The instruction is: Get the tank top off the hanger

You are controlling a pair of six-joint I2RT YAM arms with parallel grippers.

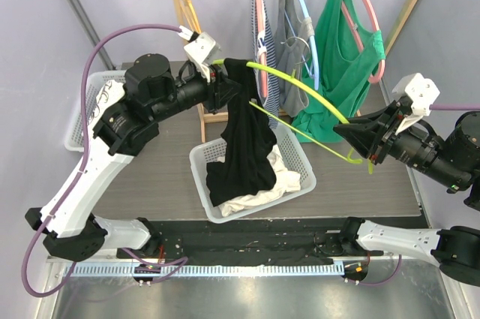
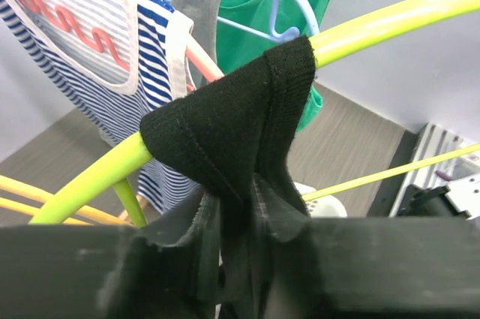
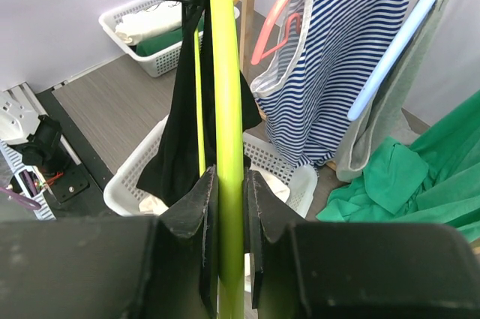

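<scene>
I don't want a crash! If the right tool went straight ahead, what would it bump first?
Probably the black tank top draped over the yellow hanger, with the left tool just behind it; depth is unclear.

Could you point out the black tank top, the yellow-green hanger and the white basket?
black tank top (image 1: 240,139), top view, middle of its hanging body.
yellow-green hanger (image 3: 225,71), right wrist view, its thick shoulder bar.
white basket (image 1: 297,157), top view, right wall.

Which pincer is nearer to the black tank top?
Left. The left pincer grips the black tank top at its strap; the right pincer clamps the yellow-green hanger, apart from the cloth.
</scene>
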